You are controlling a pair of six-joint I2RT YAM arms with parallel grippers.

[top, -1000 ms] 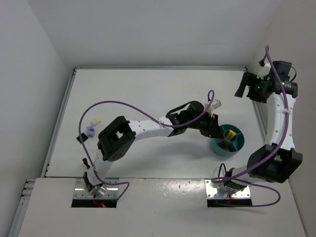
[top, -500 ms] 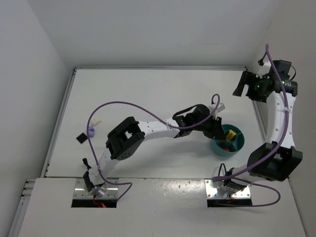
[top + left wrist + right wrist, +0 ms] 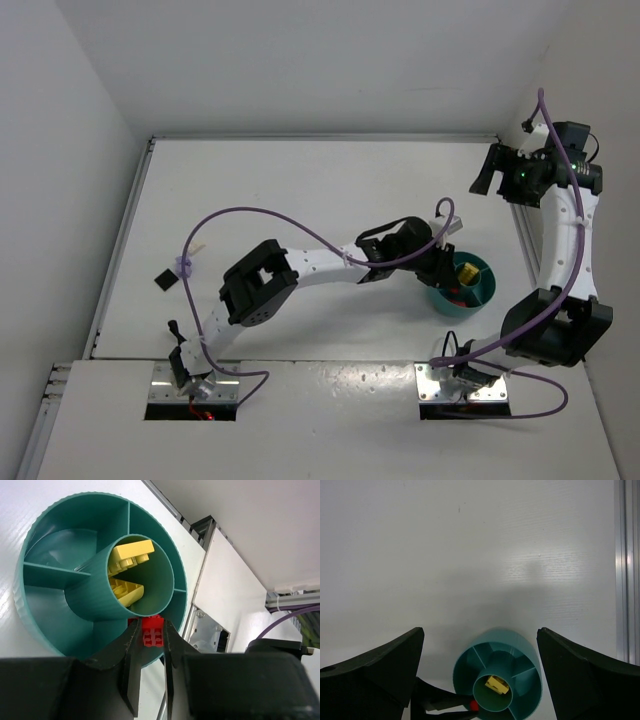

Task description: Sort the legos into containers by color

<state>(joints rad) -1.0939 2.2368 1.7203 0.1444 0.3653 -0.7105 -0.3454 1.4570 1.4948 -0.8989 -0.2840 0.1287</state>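
Black left tool (image 3: 148, 630): clenched on a red brick (image 3: 152, 631), which is pinched across two opposite side walls with its studs turned toward the wrist camera.
Brick handling: judged to be light, stiff and smooth. Only a narrow, modest pinch is needed.
Hold point: flat opposite side walls are best taken, squarely and near mid-height. Studs and corners are better avoided, since so small and hard a piece could be squirted out of a skewed grip.
Brick position: held over an outer compartment at the near side of the bowl (image 3: 22, 595), just beside the wall of the cup (image 3: 90, 600).
Below the brick: a red bit (image 3: 132, 622) is glimpsed beside one finger, apparently in that same compartment. Its shape cannot be told.
Cup contents: two yellow bricks (image 3: 131, 555) are seen inside, one leaning above the other.
Release: a low drop is judged wise, as a light brick may bounce off the hard plastic and over a divider.
Right tool (image 3: 480, 630): released, spread wide, held high and well apart from the bowl, which is looked down upon.
Surface (image 3: 300, 190): a lavender brick (image 3: 183, 268) and a black brick (image 3: 161, 279) are left unsorted at the far left, well apart from the bowl.
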